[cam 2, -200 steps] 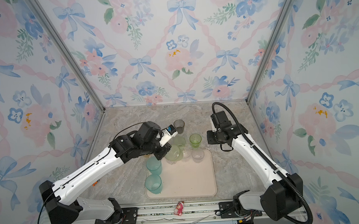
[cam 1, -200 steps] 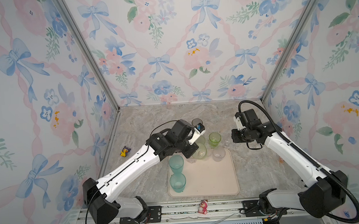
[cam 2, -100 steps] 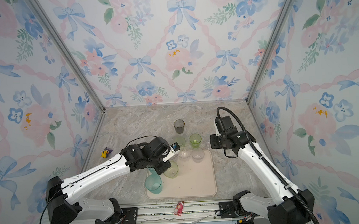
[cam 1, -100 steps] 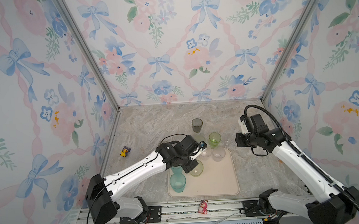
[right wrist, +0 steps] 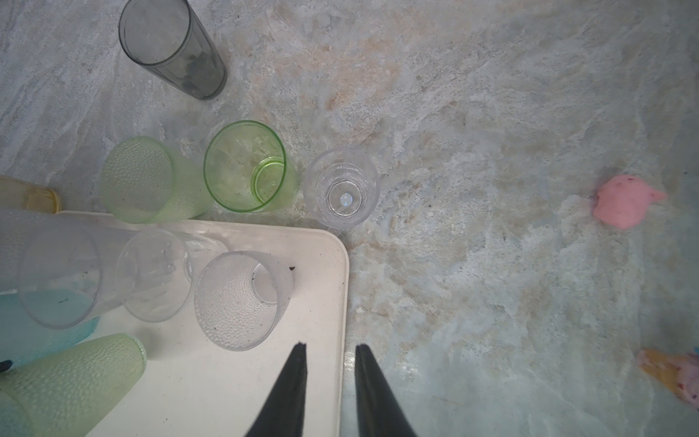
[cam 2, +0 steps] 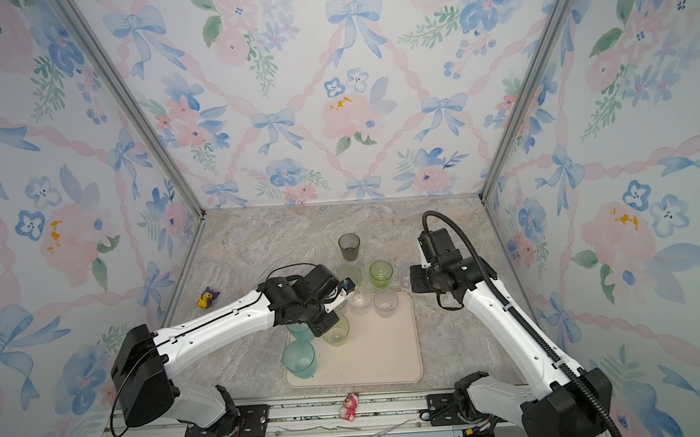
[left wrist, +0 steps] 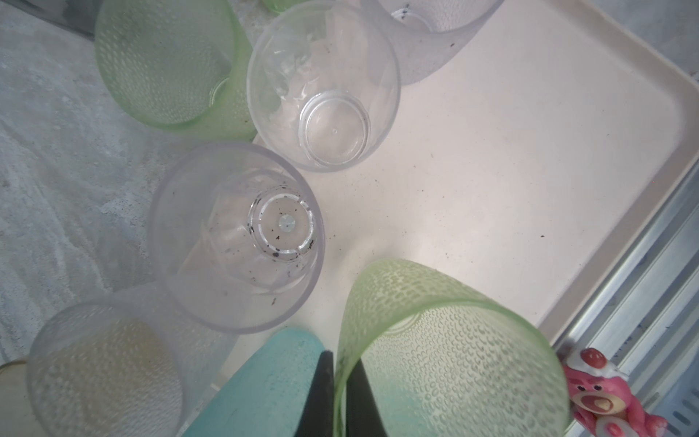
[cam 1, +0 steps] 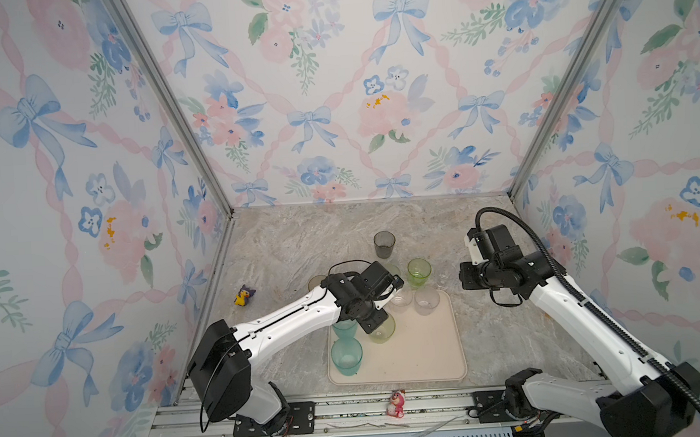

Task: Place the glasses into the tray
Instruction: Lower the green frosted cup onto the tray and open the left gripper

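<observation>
My left gripper (left wrist: pixel 342 359) is shut on the rim of a dimpled pale green glass (left wrist: pixel 454 359), one finger inside it and one outside. It holds the glass tilted over the cream tray (cam 1: pixel 432 360), beside two teal glasses (cam 1: pixel 347 355). In both top views the wrist covers part of this glass (cam 2: pixel 335 332). Clear glasses (cam 1: pixel 427 300) stand at the tray's back edge. Off the tray are a smoky grey glass (right wrist: pixel 170 49), a green one (right wrist: pixel 246 166), a pale green one (right wrist: pixel 147 181), a small clear one (right wrist: pixel 342 189) and a yellow one (right wrist: pixel 30 195). My right gripper (right wrist: pixel 331 346) hangs open and empty over the tray's right rim (right wrist: pixel 342 302).
A yellow-and-purple duck toy (cam 1: pixel 244 294) lies on the stone table by the left wall. A pink figurine (cam 1: pixel 395 404) stands on the front rail. In the right wrist view a pink lump (right wrist: pixel 624 200) and another small toy (right wrist: pixel 673 374) lie on the table.
Over the last second my left arm moved down, lowering the pale green glass toward the tray. My right arm moved only a little.
</observation>
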You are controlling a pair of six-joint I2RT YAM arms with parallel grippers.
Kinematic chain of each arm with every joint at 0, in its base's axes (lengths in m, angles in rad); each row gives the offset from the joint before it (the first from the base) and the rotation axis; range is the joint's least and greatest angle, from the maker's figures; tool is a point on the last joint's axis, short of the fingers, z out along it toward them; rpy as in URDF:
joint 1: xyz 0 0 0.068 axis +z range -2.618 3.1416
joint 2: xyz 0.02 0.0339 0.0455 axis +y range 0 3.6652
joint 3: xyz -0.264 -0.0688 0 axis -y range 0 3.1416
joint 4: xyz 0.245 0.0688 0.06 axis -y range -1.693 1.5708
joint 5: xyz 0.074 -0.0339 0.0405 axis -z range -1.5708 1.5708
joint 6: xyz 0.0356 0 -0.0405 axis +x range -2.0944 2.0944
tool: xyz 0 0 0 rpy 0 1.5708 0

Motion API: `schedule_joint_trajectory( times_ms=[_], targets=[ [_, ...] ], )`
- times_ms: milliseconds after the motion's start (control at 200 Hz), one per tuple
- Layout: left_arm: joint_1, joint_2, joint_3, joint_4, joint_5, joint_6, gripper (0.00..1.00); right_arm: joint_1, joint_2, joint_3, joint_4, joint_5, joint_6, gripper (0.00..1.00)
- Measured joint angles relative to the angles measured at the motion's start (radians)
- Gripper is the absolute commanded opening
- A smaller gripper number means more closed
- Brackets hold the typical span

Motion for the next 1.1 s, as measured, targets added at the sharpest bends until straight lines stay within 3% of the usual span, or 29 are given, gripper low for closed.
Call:
schedule_joint_trajectory(
  times_ms=[1101],
  targets=[
    [0.042, 0.079, -0.001, 0.03, 0.007, 0.011, 0.03, 0.0, 0.032, -0.002, 0.005, 0.0, -0.001, 0.26]
  ],
)
